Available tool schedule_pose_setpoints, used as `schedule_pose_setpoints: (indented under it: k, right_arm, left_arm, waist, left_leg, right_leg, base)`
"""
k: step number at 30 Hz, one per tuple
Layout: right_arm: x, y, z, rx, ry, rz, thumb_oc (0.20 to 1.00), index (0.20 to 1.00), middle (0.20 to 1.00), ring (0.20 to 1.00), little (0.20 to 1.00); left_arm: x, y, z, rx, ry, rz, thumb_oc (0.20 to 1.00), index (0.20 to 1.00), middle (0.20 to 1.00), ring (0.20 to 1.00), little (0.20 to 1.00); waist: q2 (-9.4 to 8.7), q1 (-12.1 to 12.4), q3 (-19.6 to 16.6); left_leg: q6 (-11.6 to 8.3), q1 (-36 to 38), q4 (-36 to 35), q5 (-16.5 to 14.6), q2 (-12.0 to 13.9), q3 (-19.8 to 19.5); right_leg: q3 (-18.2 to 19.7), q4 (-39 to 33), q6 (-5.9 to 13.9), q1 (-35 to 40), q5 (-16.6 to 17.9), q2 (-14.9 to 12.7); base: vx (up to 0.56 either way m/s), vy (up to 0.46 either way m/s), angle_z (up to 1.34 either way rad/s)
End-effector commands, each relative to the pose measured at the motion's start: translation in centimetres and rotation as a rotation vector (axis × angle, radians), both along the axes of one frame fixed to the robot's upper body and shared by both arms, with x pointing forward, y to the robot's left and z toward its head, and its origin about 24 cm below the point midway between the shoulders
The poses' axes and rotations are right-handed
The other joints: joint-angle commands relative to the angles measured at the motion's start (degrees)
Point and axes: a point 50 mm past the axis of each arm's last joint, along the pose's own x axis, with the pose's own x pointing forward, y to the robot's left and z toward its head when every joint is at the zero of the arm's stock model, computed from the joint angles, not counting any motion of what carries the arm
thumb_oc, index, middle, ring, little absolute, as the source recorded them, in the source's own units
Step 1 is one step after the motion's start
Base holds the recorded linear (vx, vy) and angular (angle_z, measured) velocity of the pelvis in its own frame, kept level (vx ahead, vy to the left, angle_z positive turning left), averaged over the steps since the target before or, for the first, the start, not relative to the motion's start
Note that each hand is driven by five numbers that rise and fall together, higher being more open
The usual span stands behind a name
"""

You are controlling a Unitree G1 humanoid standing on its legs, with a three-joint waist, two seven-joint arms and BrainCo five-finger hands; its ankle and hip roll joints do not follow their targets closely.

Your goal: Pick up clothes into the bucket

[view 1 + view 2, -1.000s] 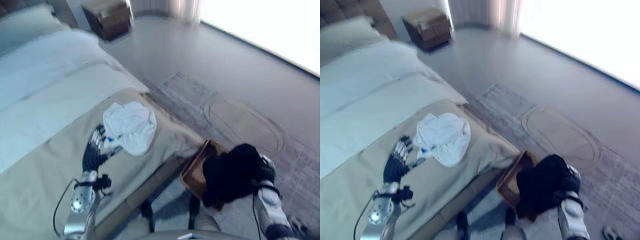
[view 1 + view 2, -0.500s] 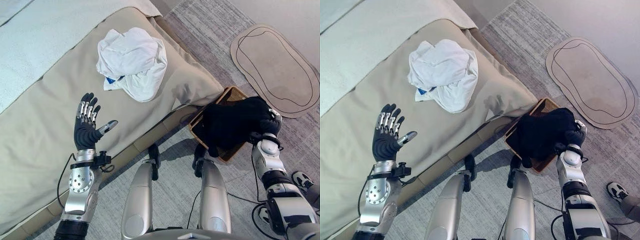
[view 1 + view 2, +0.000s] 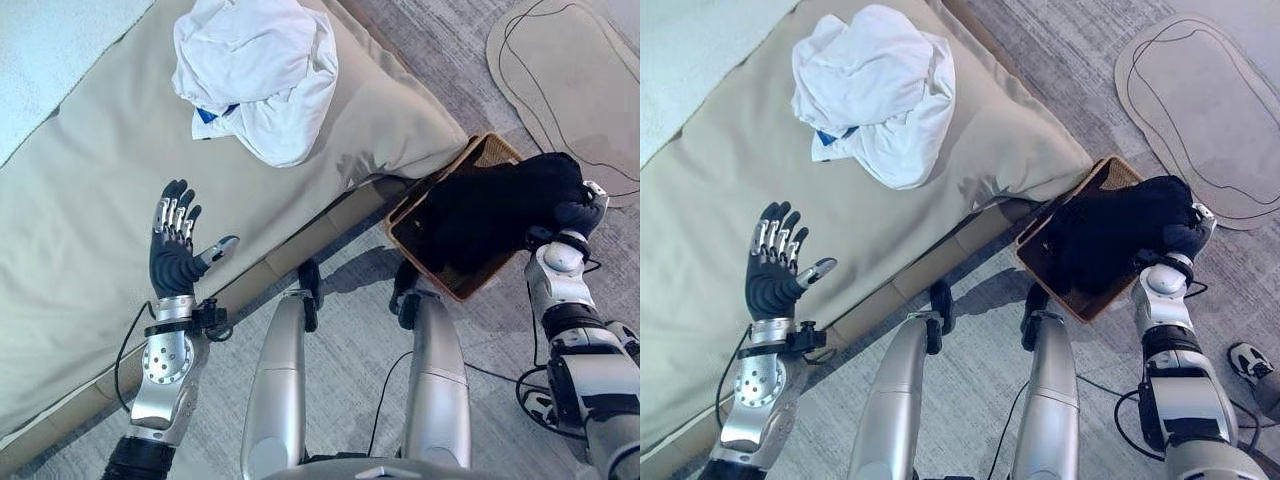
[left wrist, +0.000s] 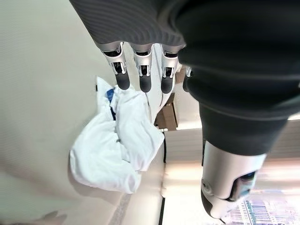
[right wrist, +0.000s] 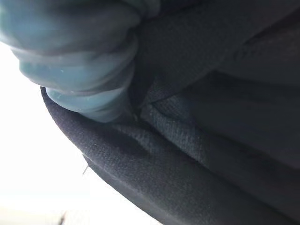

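A crumpled white garment with a bit of blue lies on the bed's beige cover. My left hand is raised over the cover near the bed's edge, open with fingers spread, well short of the white garment. A black garment hangs bunched from my right hand, over a brown woven basket on the floor beside the bed. In the right wrist view the black cloth presses right against the hand.
The bed's edge runs diagonally between my two hands. A grey rug covers the floor, with an oval beige mat beyond the basket. A person's shoe shows at the right.
The camera has tilted down toward the bed's edge and the floor. My left hand sits lower over the bed than a second ago. The black garment stays over the basket.
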Motion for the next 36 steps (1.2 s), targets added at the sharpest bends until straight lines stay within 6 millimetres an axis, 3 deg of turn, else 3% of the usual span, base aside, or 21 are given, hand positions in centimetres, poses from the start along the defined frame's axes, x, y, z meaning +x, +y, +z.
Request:
schedule_pose_setpoints:
  k: [1, 8, 18, 19, 20, 28, 34, 35, 36]
  right_arm:
    - [-1.0, -2.3, 1.1, -0.07, -0.001, -0.092, 0.2, 0.2, 0.2, 0.2, 0.2]
    - [-0.4, -1.0, -1.3, -0.13, 0.184, -0.025, 0.2, 0.2, 0.2, 0.2, 0.2]
    - [0.2, -0.8, -0.9, -0.132, 0.213, -0.043, 0.216, 0.216, 0.216, 0.216, 0.216]
    - [0.2, -0.8, -0.8, -0.126, 0.205, -0.052, 0.846, 0.846, 0.846, 0.846, 0.846]
    - [0.2, -0.9, -0.7, -0.121, 0.196, -0.066, 1.0, 1.0, 1.0, 1.0, 1.0]
    - [-0.4, -1.6, -1.0, -0.09, 0.196, -0.116, 1.0, 1.0, 1.0, 1.0, 1.0]
    - [-0.7, -0.9, -2.1, 0.023, 0.12, -0.107, 1.0, 1.0, 1.0, 1.0, 1.0]
    - [-0.7, -0.7, -2.2, 0.045, 0.099, -0.101, 1.0, 1.0, 1.0, 1.0, 1.0]
    - [-0.6, -0.3, -2.3, 0.06, 0.073, -0.087, 1.0, 1.0, 1.0, 1.0, 1.0]
  left_arm:
    - [-1.3, -0.7, 1.8, -0.01, -0.129, -0.007, 1.0, 1.0, 1.0, 1.0, 1.0]
    - [-1.5, -1.0, 2.7, -0.009, -0.18, -0.005, 1.0, 1.0, 1.0, 1.0, 1.0]
    - [-1.4, -1.1, 3.3, -0.01, -0.204, -0.002, 1.0, 1.0, 1.0, 1.0, 1.0]
    - [-1.4, -1.1, 3.3, -0.011, -0.206, 0.0, 1.0, 1.0, 1.0, 1.0, 1.0]
    - [-1.3, -1.1, 3.4, -0.011, -0.209, 0.002, 1.0, 1.0, 1.0, 1.0, 1.0]
    - [-1.1, -0.9, 3.5, -0.012, -0.217, 0.013, 1.0, 1.0, 1.0, 1.0, 1.0]
    - [-0.7, -0.7, 3.7, 0.056, -0.237, 0.058, 1.0, 1.0, 1.0, 1.0, 1.0]
    - [-0.5, -0.6, 3.6, 0.057, -0.232, 0.061, 1.0, 1.0, 1.0, 1.0, 1.0]
    - [-0.4, -0.6, 3.5, 0.062, -0.229, 0.067, 1.0, 1.0, 1.0, 1.0, 1.0]
  waist:
    - [2.48, 0.0, -3.3]
    - [2.72, 0.4, -3.1]
    - [3.22, 1.0, -3.9]
    - [3.19, 1.0, -4.1]
    - [3.16, 1.0, -4.3]
    - [2.56, 0.9, -5.6]
    - [2.01, 0.3, -6.0]
    - [1.83, 0.1, -5.7]
    - [1.56, 0.0, -5.9]
  left_leg:
    - [0.23, -4.4, 5.2, -3.1, 0.8, -1.6]
    - [0.51, -8.4, 7.9, -3.5, 0.2, -1.7]
    - [0.77, -11.2, 9.0, -3.5, -0.1, -1.6]
    - [0.83, -11.1, 8.9, -3.5, -0.2, -1.6]
    - [0.89, -11.1, 8.7, -3.5, -0.2, -1.5]
    - [1.05, -9.4, 5.7, -2.9, -0.3, -1.5]
    - [1.02, -4.8, -0.9, -1.3, -0.1, -1.1]
    - [1.41, -4.6, -2.5, 0.7, -0.1, -0.5]
    - [0.95, -2.7, -3.9, -0.3, -0.1, -0.8]
  right_leg:
    - [4.1, -0.5, 4.08, -0.6, 1.9, -0.9]
    - [5.0, 2.5, 3.62, -4.8, 1.3, -0.6]
    - [5.6, 3.9, 3.46, -7.9, 0.9, -0.7]
    - [5.7, 3.9, 3.48, -8.0, 0.9, -0.6]
    - [5.7, 3.8, 3.52, -8.0, 1.0, -0.7]
    - [5.2, 0.6, 3.97, -6.4, 2.0, -0.9]
    - [4.2, -6.2, 5.07, -2.0, 4.2, -1.1]
    - [3.8, -8.0, 4.85, -1.7, 6.3, -1.3]
    - [3.8, -9.4, 5.59, 0.2, 5.5, -1.2]
  base:
    - [0.0, 0.0, 0.0]
    - [0.0, -0.008, 0.04]
    - [0.0, -0.002, 0.01]
    - [0.0, 0.0, 0.0]
    - [0.0, 0.0, 0.0]
    - [0.0, 0.0, 0.0]
    - [-0.01, 0.015, 0.0]
    - [0.0, 0.037, -0.01]
    - [-0.07, 0.043, -0.02]
